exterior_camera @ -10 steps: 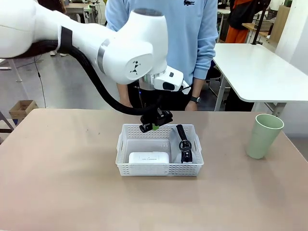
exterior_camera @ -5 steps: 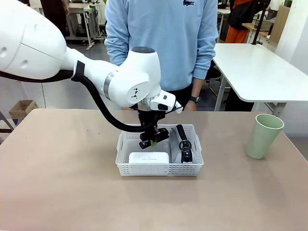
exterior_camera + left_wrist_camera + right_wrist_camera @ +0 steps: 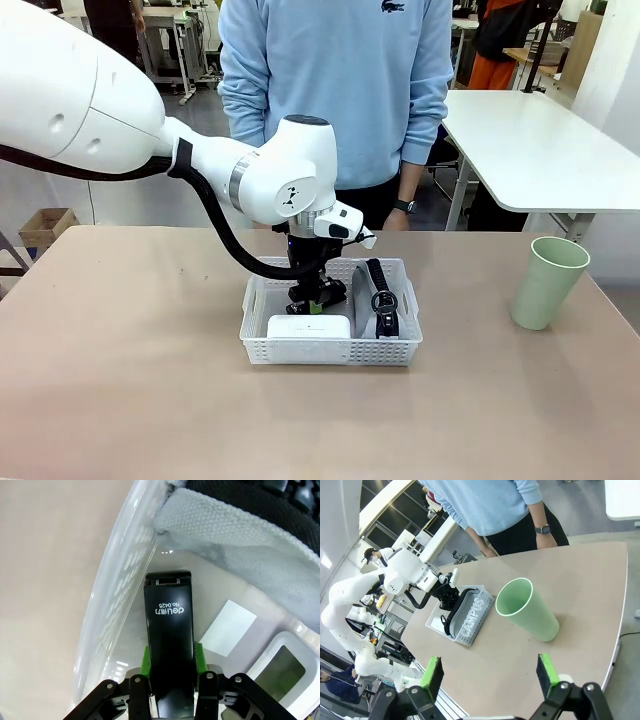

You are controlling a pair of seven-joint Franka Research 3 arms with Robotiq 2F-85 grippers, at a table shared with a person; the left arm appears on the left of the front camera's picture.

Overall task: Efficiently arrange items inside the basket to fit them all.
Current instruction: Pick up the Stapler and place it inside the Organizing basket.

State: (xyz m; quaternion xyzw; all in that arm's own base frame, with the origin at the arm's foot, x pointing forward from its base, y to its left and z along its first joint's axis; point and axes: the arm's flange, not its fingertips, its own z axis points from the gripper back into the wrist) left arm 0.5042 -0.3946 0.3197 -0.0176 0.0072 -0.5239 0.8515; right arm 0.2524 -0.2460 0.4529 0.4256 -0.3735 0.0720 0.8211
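— Stapler [image 3: 168, 645], small and black with white print on top: how was it held?
— Clenched. The left gripper [image 3: 171, 664] had a green pad pressed against each flank, and the stapler lay level in the white perforated basket [image 3: 117, 595], close to one wall. I couldn't tell whether it touched the floor.
— What did the wrist camera add to the front one?
— The print, a white label [image 3: 227, 627] on the basket floor, and the woven corner of the grey pouch [image 3: 235, 540] just beside the stapler's tip. From the front, the gripper's own black body hid most of the grip.
— And round about?
— The pouch stood on edge along the basket's right side, with the black zipper and ring pull uppermost. The white rounded box [image 3: 308, 327] lay against the near wall, just beside the gripper. The pale green cup [image 3: 547, 282] stood upright on the table [image 3: 130, 380], outside the basket and well apart to the right. The right gripper [image 3: 490, 672] hung over the table with its jaws spread and nothing between them. A person [image 3: 340, 90] in a light blue sweater stood at the far edge.
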